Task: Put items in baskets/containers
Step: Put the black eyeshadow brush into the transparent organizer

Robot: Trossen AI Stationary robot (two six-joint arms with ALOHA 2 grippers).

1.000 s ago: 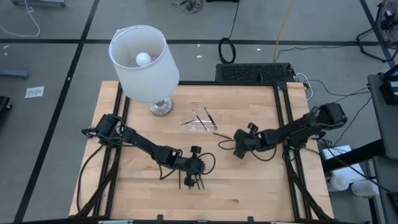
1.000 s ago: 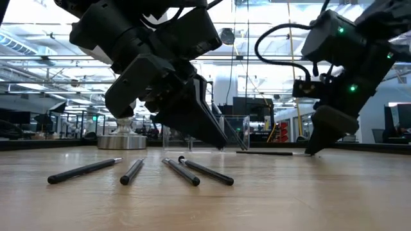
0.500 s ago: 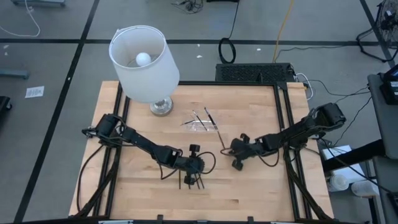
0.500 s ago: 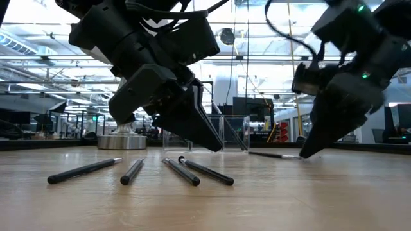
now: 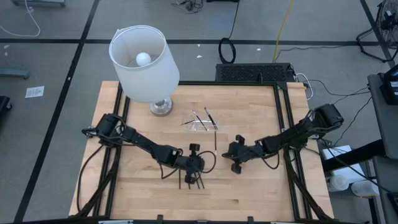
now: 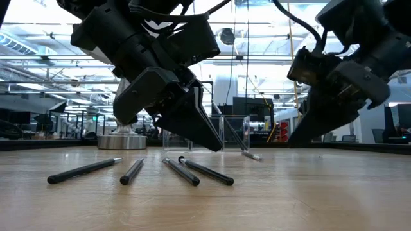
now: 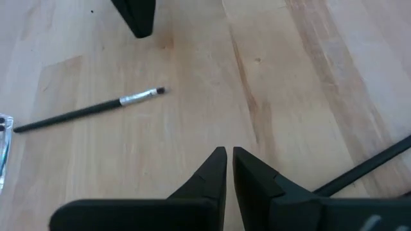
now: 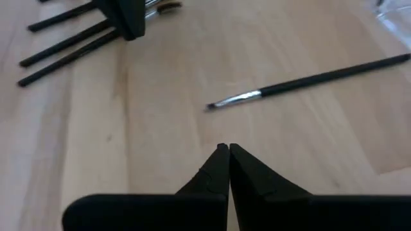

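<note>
Several thin dark sticks (image 5: 191,181) lie flat on the wood near the table's near edge; the low view shows them side by side (image 6: 181,172). One more stick with a pale bristle end (image 5: 215,140) lies alone between both grippers and also shows in the right wrist view (image 8: 308,81). The clear tray (image 5: 198,123) holds a few sticks. My left gripper (image 5: 193,170) is shut just above the group of sticks. My right gripper (image 5: 234,154) is shut and low over the wood, a little apart from the lone stick's bristle end (image 8: 218,103).
A white lamp (image 5: 144,62) stands on its metal base (image 5: 161,107) at the table's far left, close to the tray. Bare wood lies at the table's near right. Cables loop beside both grippers.
My right gripper has swept toward the table's left and near edge, low over the wood. The lone stick has turned about on the table, from lying across it to lying nearly near-to-far, and has shifted a little to the left. It now lies apart from the gripper.
</note>
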